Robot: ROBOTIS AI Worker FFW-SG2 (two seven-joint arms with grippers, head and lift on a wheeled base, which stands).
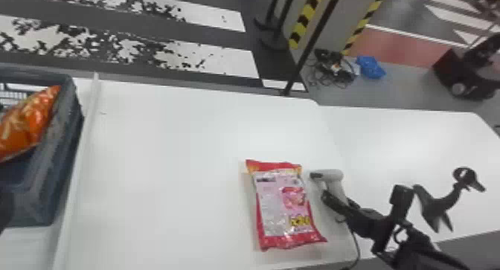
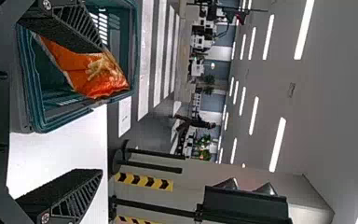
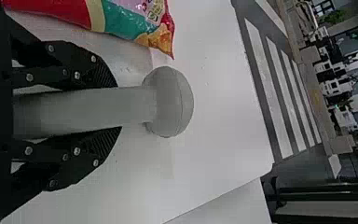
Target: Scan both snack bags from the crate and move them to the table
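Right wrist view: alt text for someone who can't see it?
The right gripper grips the pale grey scanner by its handle, one finger on either side. A red and teal snack bag lies near it on the white table, with striped floor beyond.

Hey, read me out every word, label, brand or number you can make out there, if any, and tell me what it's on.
Nothing I can quote reliably.
Red bag: small print on its pale panel and bigger lettering on a yellow patch, all too small or unclear to read.
Orange bag: no lettering I can make out.
Scanner: none that I can see.
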